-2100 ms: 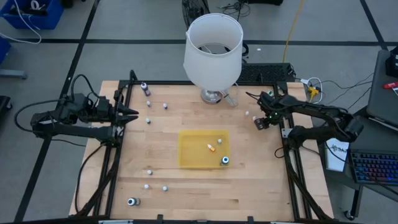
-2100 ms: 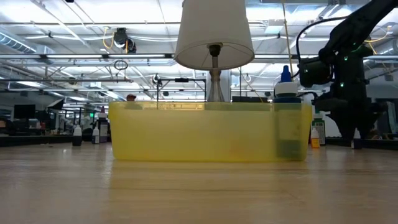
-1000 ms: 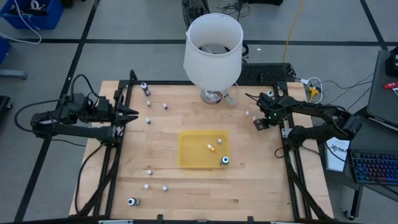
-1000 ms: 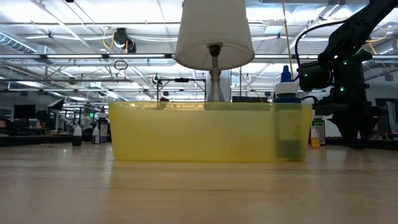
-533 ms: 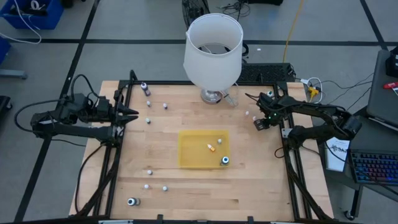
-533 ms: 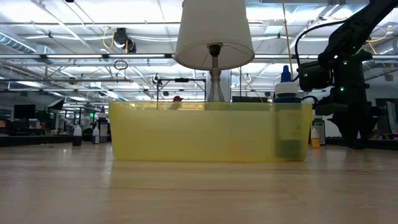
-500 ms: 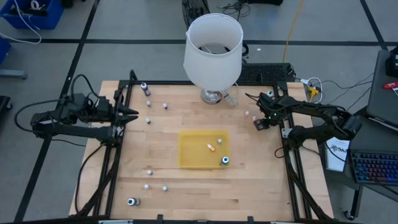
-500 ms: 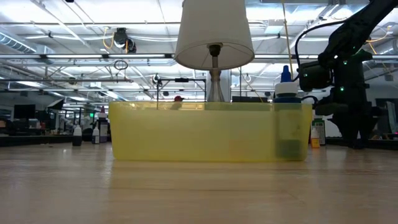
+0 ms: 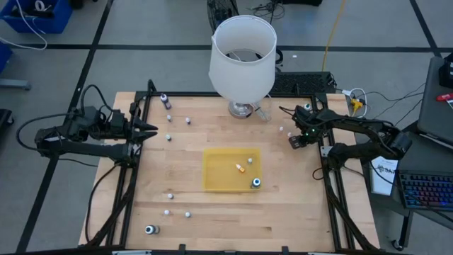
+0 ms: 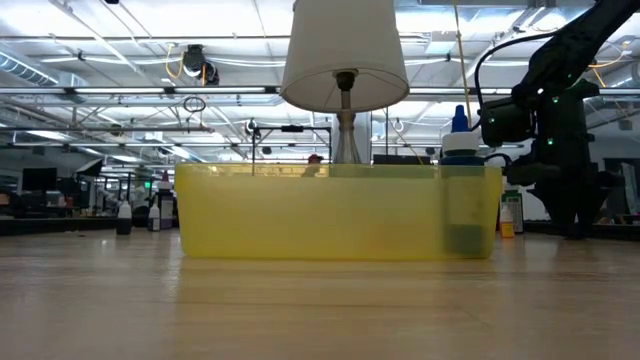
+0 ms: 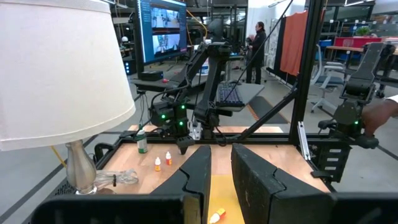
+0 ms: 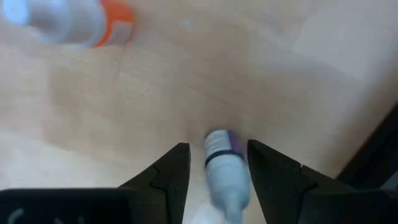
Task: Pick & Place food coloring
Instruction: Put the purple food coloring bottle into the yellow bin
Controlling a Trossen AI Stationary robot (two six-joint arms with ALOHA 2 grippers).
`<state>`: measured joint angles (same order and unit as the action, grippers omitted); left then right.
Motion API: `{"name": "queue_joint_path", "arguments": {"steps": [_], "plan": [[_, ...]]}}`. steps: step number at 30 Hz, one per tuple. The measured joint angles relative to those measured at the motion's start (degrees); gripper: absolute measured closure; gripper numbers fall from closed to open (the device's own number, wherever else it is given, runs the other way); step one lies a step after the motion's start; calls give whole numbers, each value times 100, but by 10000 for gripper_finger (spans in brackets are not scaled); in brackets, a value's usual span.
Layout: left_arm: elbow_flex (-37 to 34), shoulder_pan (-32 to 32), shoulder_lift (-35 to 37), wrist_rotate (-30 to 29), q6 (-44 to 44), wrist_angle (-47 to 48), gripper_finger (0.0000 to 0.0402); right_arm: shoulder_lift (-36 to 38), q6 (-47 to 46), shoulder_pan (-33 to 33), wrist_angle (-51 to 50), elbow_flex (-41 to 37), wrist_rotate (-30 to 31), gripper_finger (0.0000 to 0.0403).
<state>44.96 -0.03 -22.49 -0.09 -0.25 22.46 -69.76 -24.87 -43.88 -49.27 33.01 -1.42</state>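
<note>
Yellow tray [image 9: 219, 177] sits mid-tabletop [image 9: 191, 212] in the high view, holding a white-capped orange bottle [image 9: 241, 168] and a dark teal-topped bottle [image 9: 255, 183]. More tiny bottles lie scattered: several near the left end effector [image 9: 152, 129], a few near the front edge with another dark bottle [image 9: 150, 229], one dark bottle at the back left [image 9: 165, 100]. A lamp [image 9: 242, 53] stands at the back. The right end effector [image 9: 296, 139] is low over the tabletop's right side; the left arm waits at the left edge.

Low view: the tray [image 10: 338, 212] fills the middle, the dark bottle [image 10: 462, 190] showing through its right end, the lamp [image 10: 345, 55] behind, the right arm [image 10: 545, 120] at the right.

Left wrist view: the left end effector [image 11: 221, 174] has its fingers narrowly spread, holding nothing; the right arm [image 11: 186, 118] stands across the tabletop with two small white-capped orange bottles [image 11: 163, 162] beside it.

Right wrist view: the right end effector [image 12: 217, 163] is spread around a white-capped, purple-labelled bottle [image 12: 222, 165] standing between the fingers, neither clearly touching it. A white-capped orange bottle [image 12: 74, 22] stands farther off.
</note>
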Motion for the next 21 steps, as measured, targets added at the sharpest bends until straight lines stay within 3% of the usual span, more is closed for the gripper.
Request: {"name": "queue_joint_path", "arguments": {"steps": [15, 21], "plan": [[-1, 0, -1, 1, 0, 2, 334, 0, 27, -2, 119, 2, -10, 257], [0, 0, 1, 0, 1, 1, 334, 0, 34, 0, 96, 2, -12, 294]]}}
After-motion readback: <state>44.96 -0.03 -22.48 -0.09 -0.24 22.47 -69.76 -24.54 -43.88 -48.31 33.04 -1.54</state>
